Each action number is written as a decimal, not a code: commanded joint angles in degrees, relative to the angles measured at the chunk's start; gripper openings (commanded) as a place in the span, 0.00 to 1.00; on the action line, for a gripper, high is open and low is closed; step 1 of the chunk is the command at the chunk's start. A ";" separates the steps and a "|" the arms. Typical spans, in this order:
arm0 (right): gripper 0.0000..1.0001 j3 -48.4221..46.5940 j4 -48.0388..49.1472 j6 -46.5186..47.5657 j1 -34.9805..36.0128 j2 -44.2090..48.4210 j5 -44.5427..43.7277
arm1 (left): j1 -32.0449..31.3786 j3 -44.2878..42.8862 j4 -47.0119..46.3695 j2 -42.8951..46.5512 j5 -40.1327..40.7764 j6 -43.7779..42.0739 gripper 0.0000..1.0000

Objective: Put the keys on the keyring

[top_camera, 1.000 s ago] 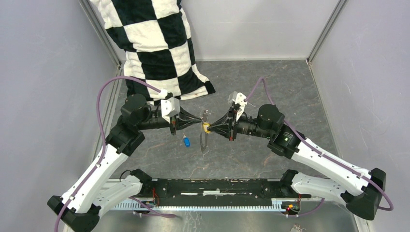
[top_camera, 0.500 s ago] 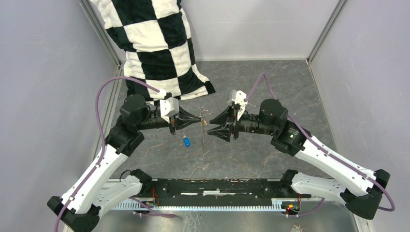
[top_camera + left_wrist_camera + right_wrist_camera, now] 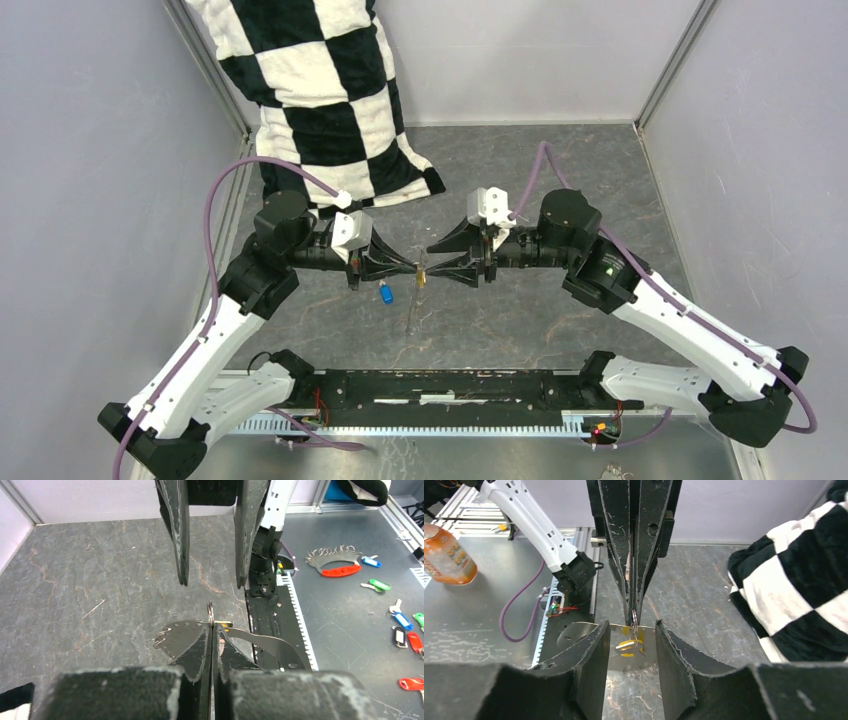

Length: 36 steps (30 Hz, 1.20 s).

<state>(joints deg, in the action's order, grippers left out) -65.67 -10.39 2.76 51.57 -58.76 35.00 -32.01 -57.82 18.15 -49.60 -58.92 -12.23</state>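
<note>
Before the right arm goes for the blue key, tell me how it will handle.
The blue key is far smaller than the right gripper, so it is probably very light and may skid across the table if nudged. It lies flat, so pinching it could be fiddly; its blue head likely offers more to grip than the thin blade.

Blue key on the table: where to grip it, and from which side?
Grip the blue key by its blue head, coming straight down: it lies flat on the table, and the head is its bulkiest part. Probably use the right gripper, which is open; the left gripper is shut on the keyring.
</note>
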 commanded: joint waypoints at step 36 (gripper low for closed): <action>0.25 1.18 3.38 -0.04 -0.24 -3.29 5.23 | -0.07 -3.27 0.16 1.18 -5.25 -4.03 0.02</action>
<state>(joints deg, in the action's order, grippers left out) -65.10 -8.03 2.85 51.59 -62.39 39.24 -32.01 -58.57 20.93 -49.43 -62.65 -15.33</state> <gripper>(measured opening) 0.262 0.022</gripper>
